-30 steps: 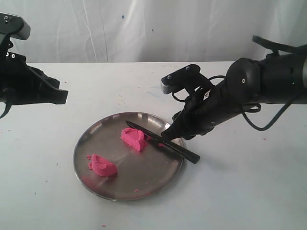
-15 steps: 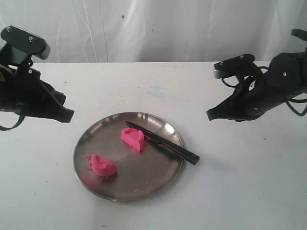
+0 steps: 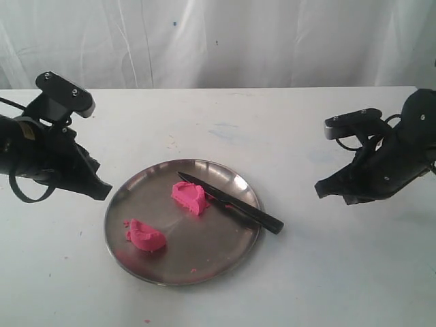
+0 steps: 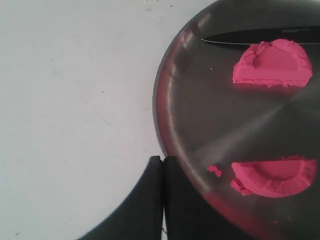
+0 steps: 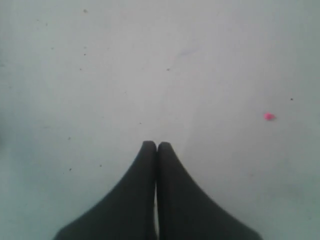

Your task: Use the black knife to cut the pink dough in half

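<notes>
The pink dough lies in two chunks on the steel plate: one chunk near the middle, the other toward the front left. In the left wrist view both halves show, one beside the blade and one farther off. The black knife rests across the plate's right rim, blade against the middle chunk, handle jutting out over the table. My left gripper is shut and empty just outside the plate's left rim. My right gripper is shut and empty over bare table, right of the knife.
The plate sits on a white table with a white curtain behind. Tiny pink crumbs dot the plate and the table.
My right gripper has left the knife's handle and drawn back to the right; the knife stays on the plate. My left gripper has come down toward the plate's left rim.
</notes>
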